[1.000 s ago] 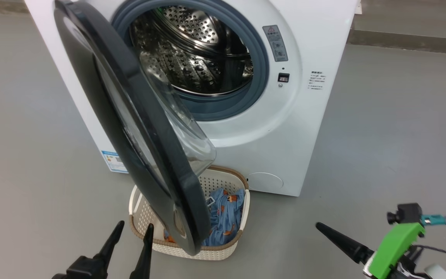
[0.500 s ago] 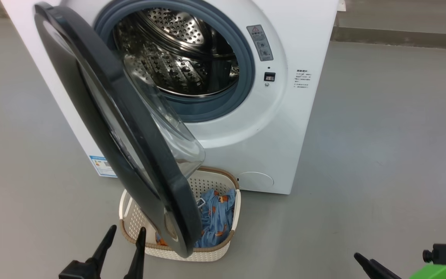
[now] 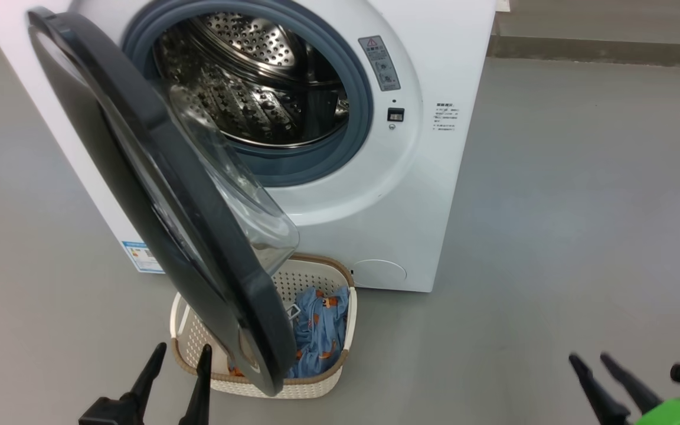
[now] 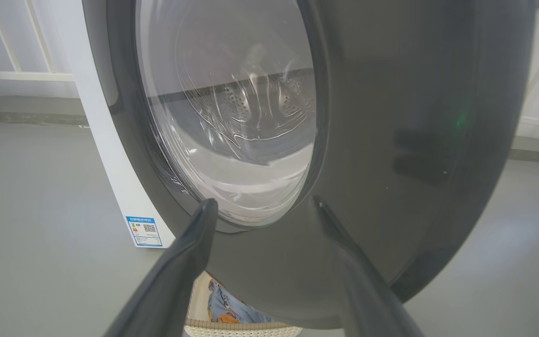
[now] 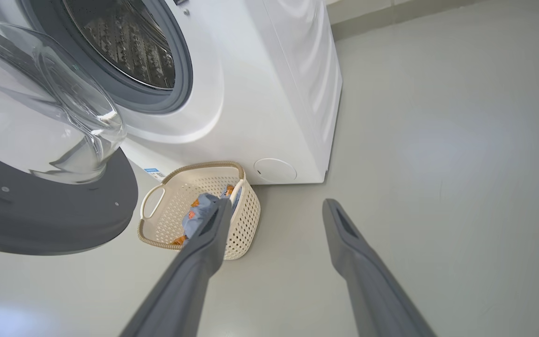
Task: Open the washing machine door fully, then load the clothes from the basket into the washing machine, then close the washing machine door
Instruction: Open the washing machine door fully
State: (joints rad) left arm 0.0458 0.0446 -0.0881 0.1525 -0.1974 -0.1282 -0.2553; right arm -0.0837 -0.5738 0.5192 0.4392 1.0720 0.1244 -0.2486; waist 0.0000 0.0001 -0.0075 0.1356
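Floor (image 3: 552,206): grey, smooth, bearing every item noted. Washing machine (image 3: 375,195): white, standing toward the floor's far left, with its perforated steel drum (image 3: 245,77) and grey gasket (image 3: 358,118) exposed. Washing machine door (image 3: 115,153): swung out from the opening on its left side, clear porthole (image 3: 239,200) bulging toward the drum, lower edge hanging over the basket. Basket (image 3: 349,330): set on the floor just in front of the machine's base (its left part is hidden behind the door in the head view). Clothes (image 3: 316,330): light blue, bundled inside the basket toward its right side. Left gripper (image 3: 182,349): at the floor's near left, fingers spread wide, empty, pointed at the door's glossy outer face; contact with the door cannot be determined. Right gripper (image 3: 589,357): at the near right, well apart from the basket, fingers likewise spread wide and empty.
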